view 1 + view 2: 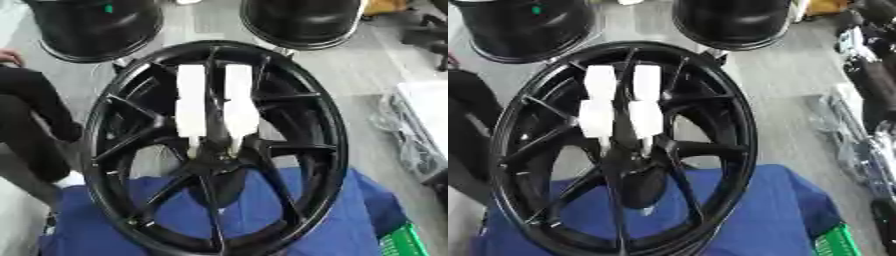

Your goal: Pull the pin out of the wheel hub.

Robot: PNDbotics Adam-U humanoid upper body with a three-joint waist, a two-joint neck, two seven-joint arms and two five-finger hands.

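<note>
Two white, blocky fingers (192,102) (spread straight, one hand (216,100)) reach the glossy black spoked wheel hub (210,155).

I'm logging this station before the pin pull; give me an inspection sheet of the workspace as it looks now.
Surface: blue cloth spread under the lower part of the wheel.
Job's things: black spoked wheel standing tilted on the cloth; hub at the spokes' meeting point; two white elongated pieces lie over the spokes above the hub; whether either is the pin cannot be told.
Clutter: green crate corner at the lower right.
Hands: nothing seen.
Cables: nothing seen clearly; a blurred tangle of clear material lies on the floor at right.
Surroundings: grey floor, two more black rims behind, a person's dark trouser leg at left, not touching the wheel.
</note>
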